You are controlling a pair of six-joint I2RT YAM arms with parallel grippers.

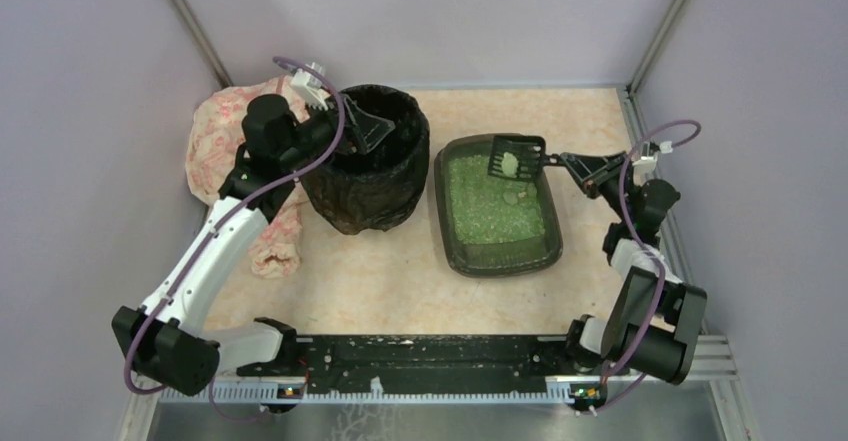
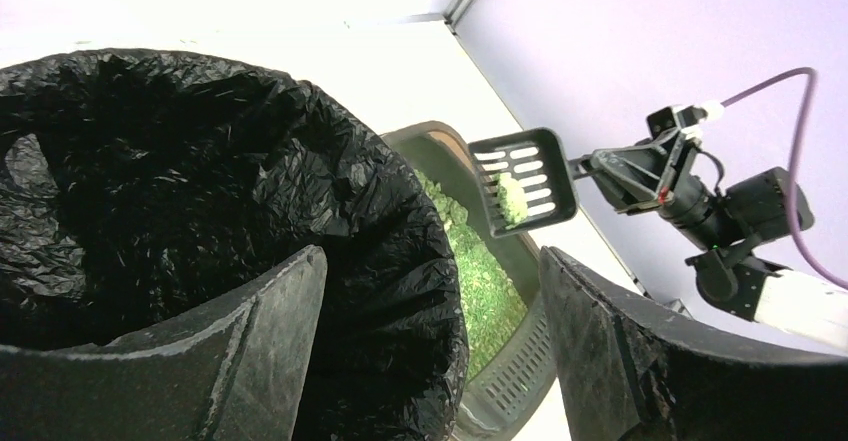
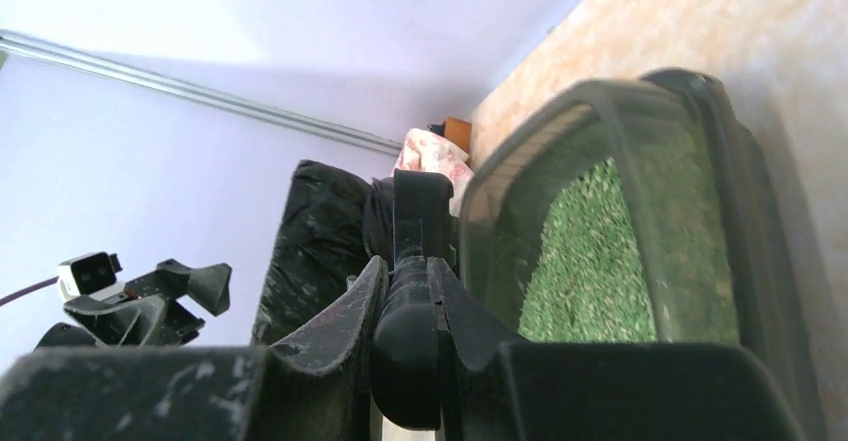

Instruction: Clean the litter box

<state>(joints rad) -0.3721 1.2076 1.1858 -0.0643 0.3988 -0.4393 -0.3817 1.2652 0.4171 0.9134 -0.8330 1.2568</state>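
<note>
Right gripper (image 1: 573, 164) grasps the scoop (image 1: 517, 156) over the litter box's (image 1: 505, 259) one o'clock corner, while the left gripper (image 1: 372, 129) is spread open over the bin's mouth.

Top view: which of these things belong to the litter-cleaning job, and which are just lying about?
Part of the job: litter box, slotted scoop in the right gripper, black-bagged bin.
Lying about: pink patterned cloth beside the bin.

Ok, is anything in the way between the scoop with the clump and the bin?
Nothing stands in the gap between the scoop and the bin. But the left gripper sits over the bin's mouth, taking part of the opening.
</note>
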